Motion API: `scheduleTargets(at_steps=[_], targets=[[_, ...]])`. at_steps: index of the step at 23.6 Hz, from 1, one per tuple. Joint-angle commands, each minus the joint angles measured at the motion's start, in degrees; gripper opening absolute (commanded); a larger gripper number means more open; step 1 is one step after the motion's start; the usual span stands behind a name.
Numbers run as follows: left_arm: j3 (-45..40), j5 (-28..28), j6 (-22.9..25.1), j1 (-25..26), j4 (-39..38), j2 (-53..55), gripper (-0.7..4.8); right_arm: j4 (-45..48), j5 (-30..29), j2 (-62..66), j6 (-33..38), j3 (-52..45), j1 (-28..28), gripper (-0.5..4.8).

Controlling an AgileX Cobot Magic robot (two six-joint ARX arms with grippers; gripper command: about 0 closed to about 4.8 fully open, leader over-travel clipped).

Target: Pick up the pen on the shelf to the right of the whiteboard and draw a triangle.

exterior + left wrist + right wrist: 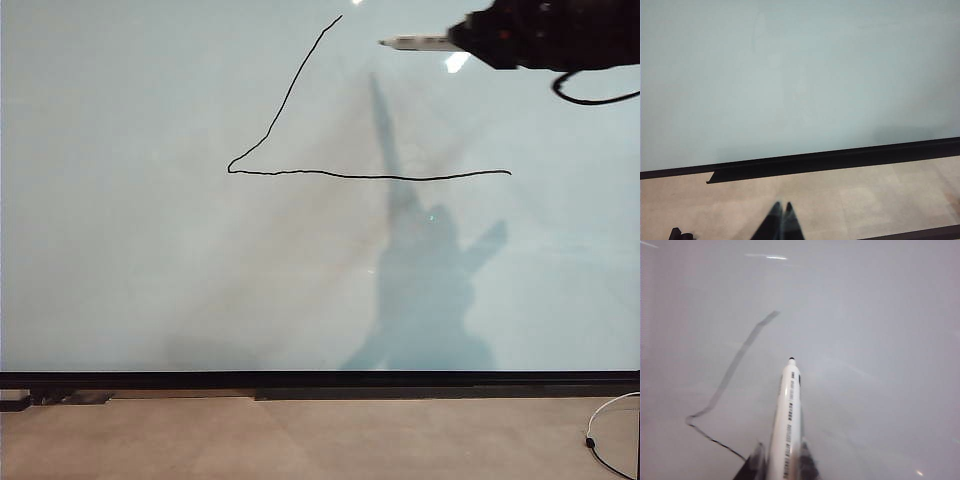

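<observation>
The whiteboard [150,250] fills the exterior view. On it is part of the triangle [370,177]: a long flat base and a left side rising to a peak near the top. My right gripper [458,38] is at the upper right, shut on the pen [415,43], whose dark tip points left and lies right of the peak. The right wrist view shows the white pen [788,415] clamped in my right gripper [784,456], with the drawn line [735,365] beside it. My left gripper [781,205] is shut and empty, low in front of the board [790,75].
A black strip [320,380] runs along the board's lower edge, with a black ledge [790,167] below it. A white cable [610,412] lies at the lower right on the beige surface [300,440]. The right arm's black cable [590,98] hangs by the gripper.
</observation>
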Motion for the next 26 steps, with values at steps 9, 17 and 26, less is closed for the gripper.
scheduleTargets(at_steps=[9,17,26], targets=[[0.2,0.0,0.0,0.0,0.4,0.0,-0.05,1.0,-0.7,4.8,-0.4,9.7,1.8,-0.03],[0.2,0.0,0.0,0.0,0.4,0.0,-0.05,-0.4,-0.5,6.1,-1.7,11.2,1.8,-0.03],[0.2,0.0,0.0,0.0,0.3,0.0,-0.05,-0.7,1.0,6.1,-3.0,11.1,1.6,-0.03]])
